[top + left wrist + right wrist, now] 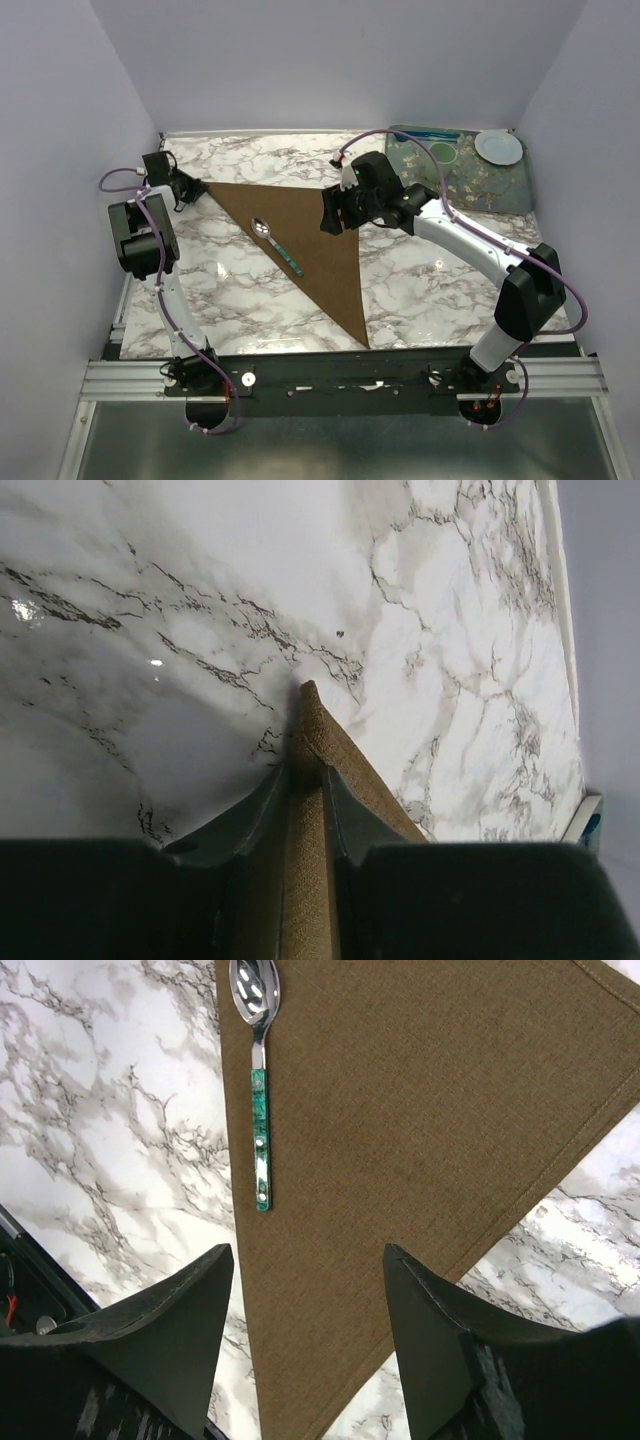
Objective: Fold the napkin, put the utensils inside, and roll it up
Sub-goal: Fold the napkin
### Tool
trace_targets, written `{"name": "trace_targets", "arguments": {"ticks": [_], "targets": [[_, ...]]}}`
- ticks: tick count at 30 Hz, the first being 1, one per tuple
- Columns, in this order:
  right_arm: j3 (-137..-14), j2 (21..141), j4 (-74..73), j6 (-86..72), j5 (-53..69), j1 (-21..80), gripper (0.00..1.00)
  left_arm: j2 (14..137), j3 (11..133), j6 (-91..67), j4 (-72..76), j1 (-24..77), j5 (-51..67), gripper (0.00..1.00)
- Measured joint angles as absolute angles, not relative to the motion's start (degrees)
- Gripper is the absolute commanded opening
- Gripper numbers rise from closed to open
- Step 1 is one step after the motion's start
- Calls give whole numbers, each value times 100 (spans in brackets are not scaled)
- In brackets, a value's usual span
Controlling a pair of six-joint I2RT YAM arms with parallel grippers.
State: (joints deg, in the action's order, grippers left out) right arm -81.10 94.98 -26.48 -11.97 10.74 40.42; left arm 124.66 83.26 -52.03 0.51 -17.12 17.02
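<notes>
Along folded edge of brown cloth napkin (318, 232), slim teal-handled silver spoon (279, 248) lies lengthwise; your left gripper (305, 770) pinches far-left corner, right gripper (308, 1255) hangs fingers apart, nearer spoon

Count on inspection:
- Napkin (310, 235): one, brown.
- Spoon (277, 245): one, teal-handled.
- Tray (490, 188): one, at 1 o'clock on the single marble table (420, 280). It carries one white plate (498, 147), one green cup (441, 152) and two blue utensils (432, 133).
- Arms: two, the left arm (150, 240) and the right arm (470, 240).
</notes>
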Motion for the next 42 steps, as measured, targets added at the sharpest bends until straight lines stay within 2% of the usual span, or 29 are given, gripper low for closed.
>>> {"name": "trace_targets", "arguments": {"ticks": [2,4,11,23,35,42], "targets": [[-8099,9498,-2646,-1197,1074,4042,70,12468,8350,-5124,12,-1712,1702,3],[-8097,9498,-2641,-1199,1076,4042,70,12468,8385,-5017,5,-1706,1697,0],[-8060,9502,-2550,-1328,1107,4042,70,12075,8281,-4650,-110,-1387,1496,0],[-7164,9526,-2082,-1850,1664,4042,70,9201,6412,-4329,-56,113,814,0],[-6652,9524,-1815,-2344,1811,4036,70,8272,5363,-4222,-331,1413,764,0],[-6576,9577,-1673,-2718,1903,3918,70,7881,4812,-4152,-329,1688,760,0]]}}
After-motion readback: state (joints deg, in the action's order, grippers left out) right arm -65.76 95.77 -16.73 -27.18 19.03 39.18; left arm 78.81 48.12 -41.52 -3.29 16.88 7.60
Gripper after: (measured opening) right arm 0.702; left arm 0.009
